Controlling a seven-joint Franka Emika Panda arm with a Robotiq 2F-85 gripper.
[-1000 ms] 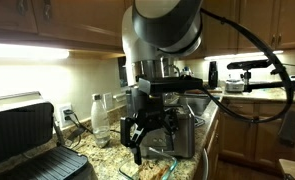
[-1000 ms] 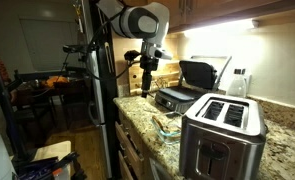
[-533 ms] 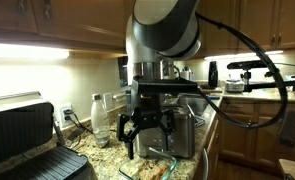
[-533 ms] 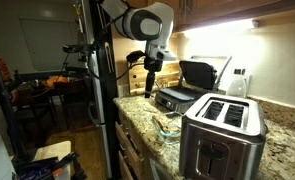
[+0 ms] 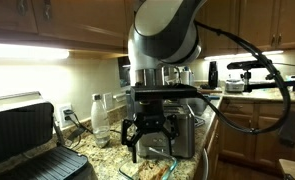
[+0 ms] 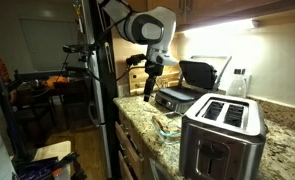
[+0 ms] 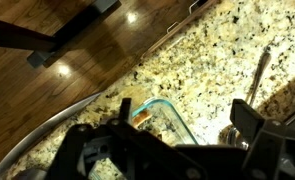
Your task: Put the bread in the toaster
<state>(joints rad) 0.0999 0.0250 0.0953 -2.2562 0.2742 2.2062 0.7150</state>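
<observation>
The bread (image 7: 143, 112), a small tan slice, lies in a clear glass dish (image 7: 177, 120) on the speckled granite counter, seen in the wrist view. My gripper (image 7: 187, 125) hangs open and empty above the dish, apart from it. It shows in both exterior views (image 5: 150, 137) (image 6: 150, 86). The brushed-steel toaster (image 6: 222, 135) stands at the near end of the counter with two slots on top. In an exterior view it sits behind the gripper (image 5: 185, 135). The glass dish (image 6: 167, 126) lies between the toaster and the grill.
A black-and-silver contact grill (image 6: 187, 85) (image 5: 22, 135) stands open on the counter. A clear plastic bottle (image 5: 97, 115) and a wall outlet with cables (image 5: 67, 114) are by the backsplash. The counter's edge (image 7: 77, 105) drops to a wooden floor. Cabinets hang overhead.
The gripper has come down a little toward the counter and the glass dish, staying open. Nothing else has moved.
</observation>
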